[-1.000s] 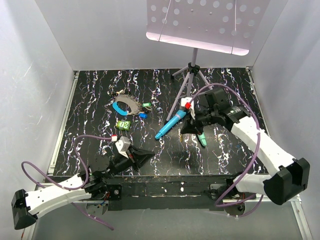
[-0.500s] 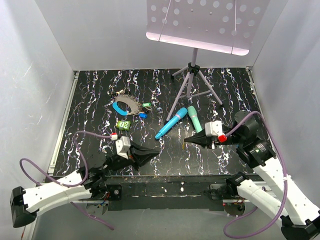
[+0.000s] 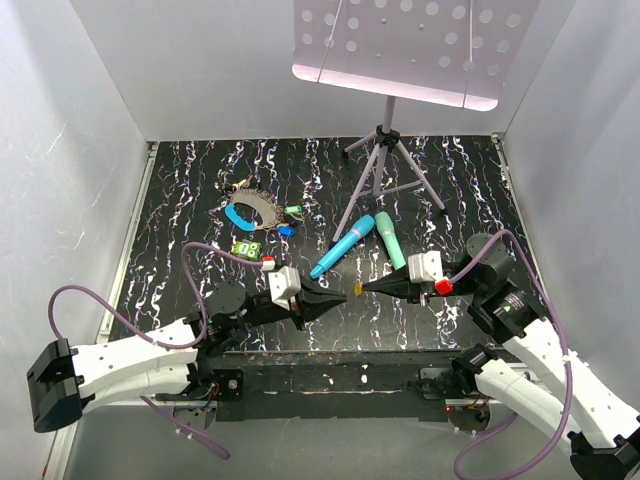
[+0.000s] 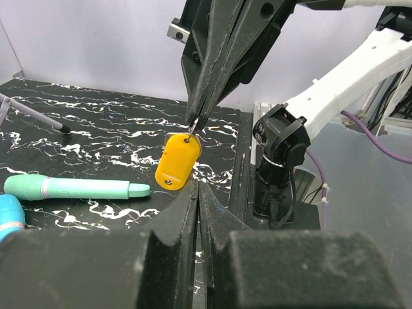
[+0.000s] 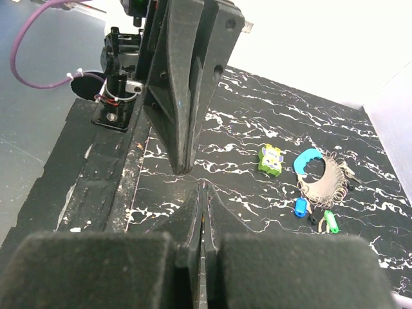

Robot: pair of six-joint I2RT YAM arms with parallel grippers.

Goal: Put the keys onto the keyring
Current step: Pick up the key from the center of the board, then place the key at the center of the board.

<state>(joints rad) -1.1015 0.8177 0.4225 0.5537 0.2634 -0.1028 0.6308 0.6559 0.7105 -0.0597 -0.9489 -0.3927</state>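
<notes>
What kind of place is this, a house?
Probably a robot lab booth: plain white walls box in a black marbled table, with a left arm and right arm bolted at its edge.

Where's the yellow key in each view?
Top external: yellow key sits lower centre, between the two gripper tips.
Left wrist: yellow key is at centre, hanging from the shut right gripper.
Right wrist: not visible, probably hidden by that gripper's own fingers.
Shared landmark: the left gripper, seen in all three views, its tip facing the right gripper's.
</notes>
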